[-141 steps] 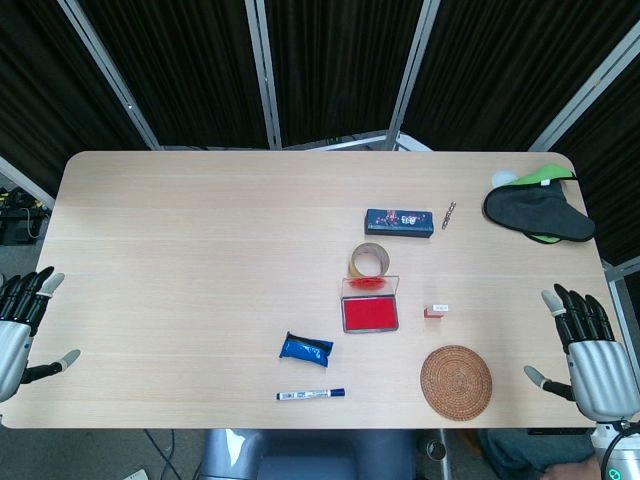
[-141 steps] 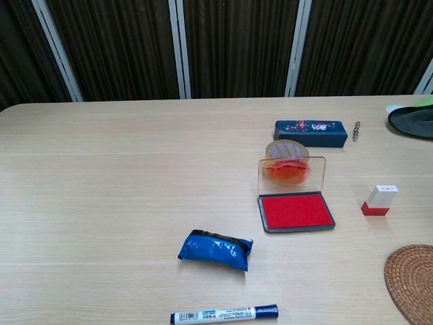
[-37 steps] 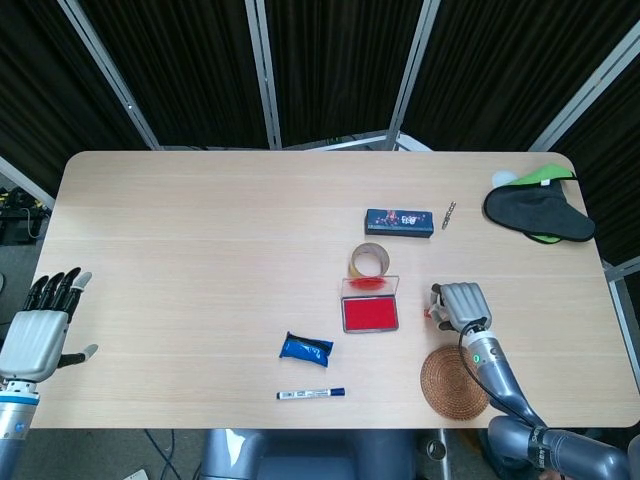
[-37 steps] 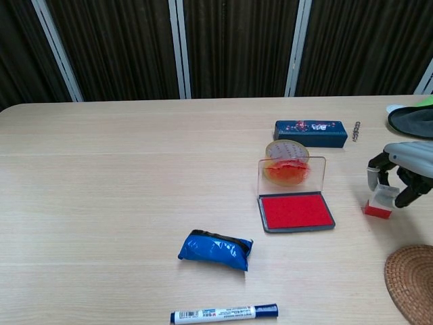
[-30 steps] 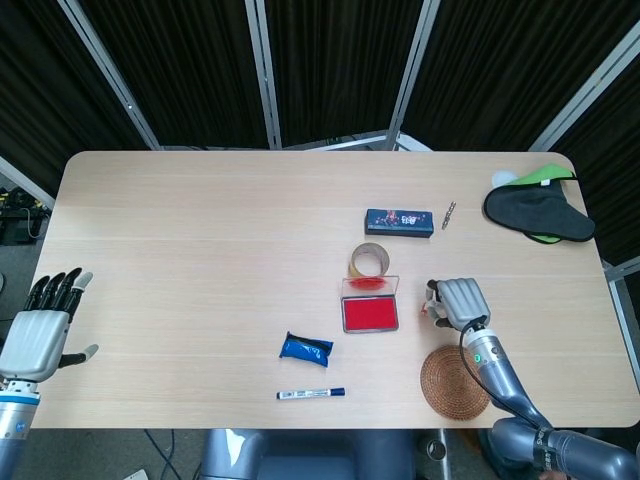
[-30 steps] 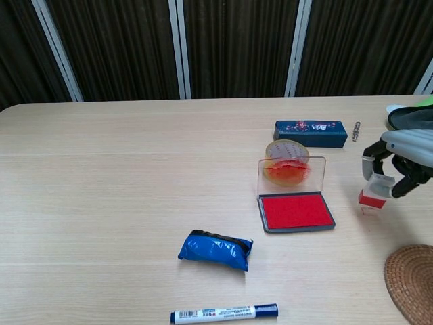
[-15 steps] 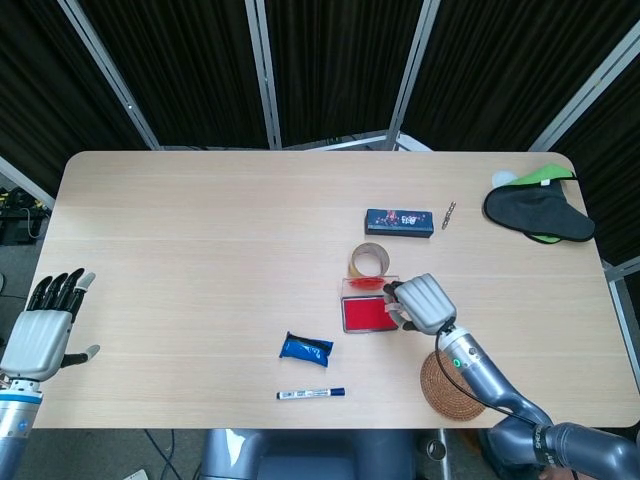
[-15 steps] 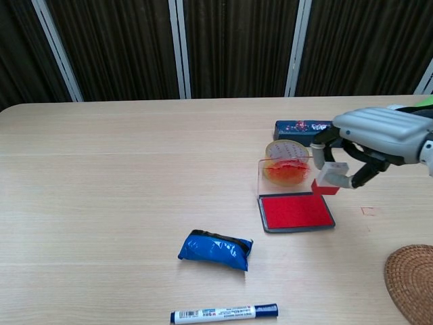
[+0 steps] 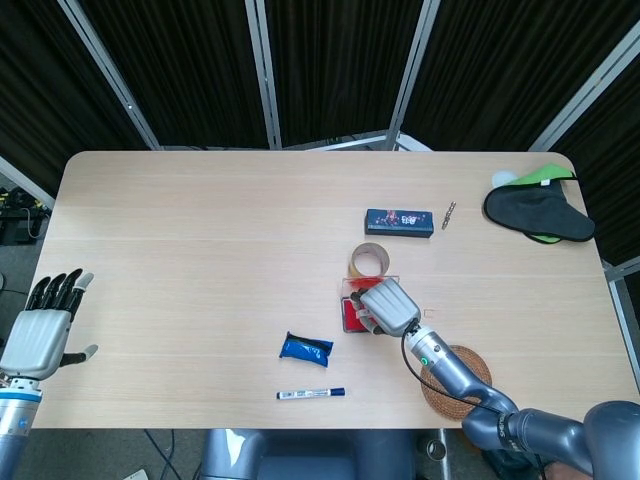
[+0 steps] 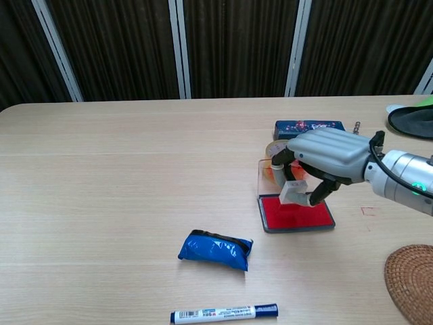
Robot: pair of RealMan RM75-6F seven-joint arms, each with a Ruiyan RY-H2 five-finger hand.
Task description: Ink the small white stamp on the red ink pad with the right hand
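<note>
1. Red ink pad (image 10: pixel 295 214) lies open on the table (image 10: pixel 108 176), its clear lid (image 10: pixel 265 177) raised at the far edge.
2. Right robot hand (image 10: pixel 318 162) hangs over the pad and pinches the stamp (image 10: pixel 293 191) between thumb and fingers; the remaining fingers curl over it.
3. Stamp position: white body visible just above the pad's left-centre area. Its lower end appears to meet the red surface, but actual contact cannot be confirmed from either view.
4. Left robot hand (image 9: pixel 40 335) hovers over the table's near-left corner, fingers spread, holding nothing.
5. Handling judgement: the stamp looks small, light and rigid, with smooth plastic sides that may slip or twist in a fingertip pinch. Grip belongs on the white upper body, on opposite flat faces, well clear of the inked end.
6. Pad judgement: the surface should yield slightly, so a square, gentle downward press is enough. A tilted press would ink one edge only.
7. Risk: the pad is light and may slide or lift with the stamp when it is raised
</note>
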